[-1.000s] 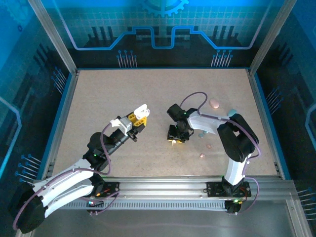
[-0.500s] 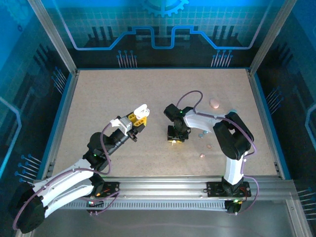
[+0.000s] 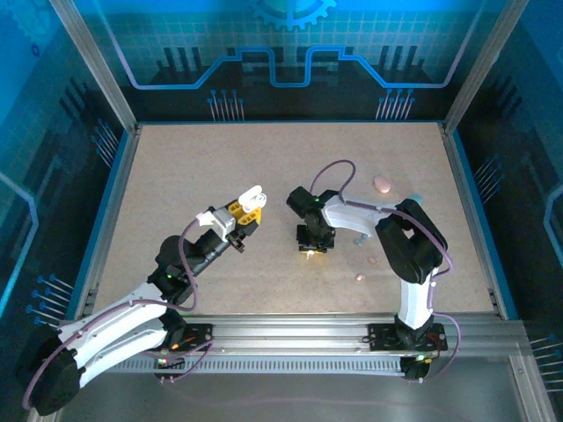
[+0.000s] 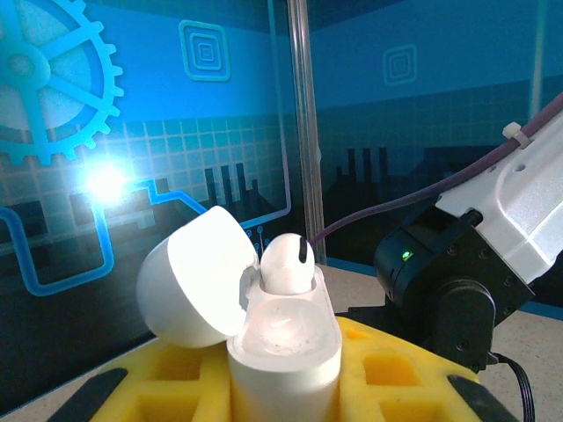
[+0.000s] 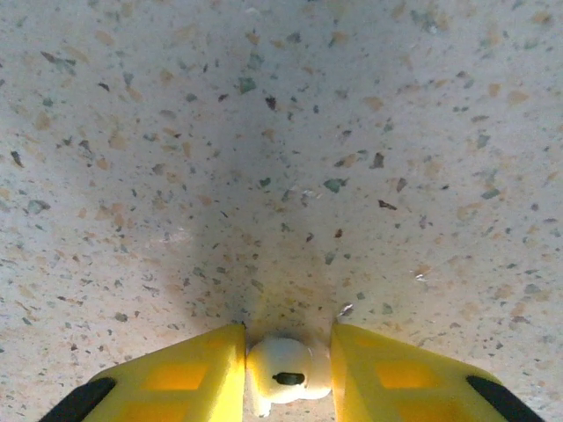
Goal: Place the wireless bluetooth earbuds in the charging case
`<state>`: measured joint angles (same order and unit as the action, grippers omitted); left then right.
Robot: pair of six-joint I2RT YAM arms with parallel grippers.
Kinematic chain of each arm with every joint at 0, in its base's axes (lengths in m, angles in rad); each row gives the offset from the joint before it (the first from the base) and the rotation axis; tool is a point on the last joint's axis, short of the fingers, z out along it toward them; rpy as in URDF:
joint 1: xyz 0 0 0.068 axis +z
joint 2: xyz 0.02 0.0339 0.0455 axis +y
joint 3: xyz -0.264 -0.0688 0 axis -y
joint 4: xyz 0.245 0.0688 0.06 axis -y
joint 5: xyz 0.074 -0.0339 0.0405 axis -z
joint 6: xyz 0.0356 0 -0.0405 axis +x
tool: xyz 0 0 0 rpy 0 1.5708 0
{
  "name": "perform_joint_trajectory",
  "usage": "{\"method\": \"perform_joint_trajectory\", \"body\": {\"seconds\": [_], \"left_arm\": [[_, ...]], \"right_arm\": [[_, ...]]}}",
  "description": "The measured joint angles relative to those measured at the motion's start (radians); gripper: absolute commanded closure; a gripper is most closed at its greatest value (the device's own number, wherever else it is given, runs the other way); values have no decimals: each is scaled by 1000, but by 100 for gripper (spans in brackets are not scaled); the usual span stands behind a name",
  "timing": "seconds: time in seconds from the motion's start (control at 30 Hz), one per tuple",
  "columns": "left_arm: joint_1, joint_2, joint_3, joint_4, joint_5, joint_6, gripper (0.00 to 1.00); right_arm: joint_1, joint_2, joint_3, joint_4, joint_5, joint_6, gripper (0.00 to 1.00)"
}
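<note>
My left gripper point(image 3: 247, 209) point(image 4: 283, 391) is shut on a white charging case point(image 3: 253, 195) point(image 4: 283, 352), held upright above the table with its lid point(image 4: 189, 277) swung open. One white earbud point(image 4: 287, 261) sits in the case's far socket; the near socket is bare. My right gripper point(image 3: 310, 249) point(image 5: 288, 374) points straight down at the table. Its yellow fingers point(image 5: 189, 378) press on both sides of a second white earbud point(image 5: 283, 376) that lies on the speckled table.
A pink case point(image 3: 382, 184) and a teal one point(image 3: 413, 200) lie at the right rear of the table. Two pale blue buds point(image 3: 358, 238) and two pink buds point(image 3: 372, 260) point(image 3: 360, 277) lie right of my right gripper. The right arm's wrist point(image 4: 457, 290) stands close beside the held case.
The right gripper's fingers have closed in on the white earbud on the table, and that arm has shifted slightly left. The left arm and the case have not moved.
</note>
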<state>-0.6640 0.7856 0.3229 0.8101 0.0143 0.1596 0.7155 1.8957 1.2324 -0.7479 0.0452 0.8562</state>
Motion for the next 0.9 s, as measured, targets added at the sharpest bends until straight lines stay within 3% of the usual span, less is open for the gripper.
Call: {"method": "perform_joint_trajectory", "body": {"seconds": [0.3,0.9], "left_arm": [[0,0,0,3,0,0,81],[0,0,0,3,0,-3,81]], "right_arm": [[22,11,18,-30,26,4,61],[18,10,11,-27,27,35,67]]}}
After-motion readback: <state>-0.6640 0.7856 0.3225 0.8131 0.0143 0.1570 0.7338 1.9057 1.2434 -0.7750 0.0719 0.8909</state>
